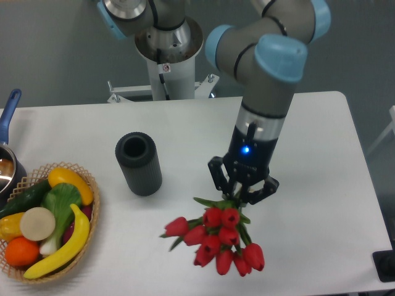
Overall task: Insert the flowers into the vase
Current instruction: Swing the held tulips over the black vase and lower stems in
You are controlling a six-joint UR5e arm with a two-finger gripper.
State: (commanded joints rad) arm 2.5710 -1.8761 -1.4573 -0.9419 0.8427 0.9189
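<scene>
The flowers [217, 240], a bunch of red tulips with green stems, hang below my gripper [241, 196], which is shut on their stems. The buds point down and toward the camera, lifted above the white table [321, 142]. The vase [138, 163], a dark ribbed cylinder with an open round mouth, stands upright on the table well to the left of the gripper, apart from the flowers. The stem ends are hidden inside the fingers.
A wicker basket [86, 213] of fruit and vegetables sits at the front left. A blue-handled pot [8, 117] is at the far left edge. The robot base [166, 49] stands behind the table.
</scene>
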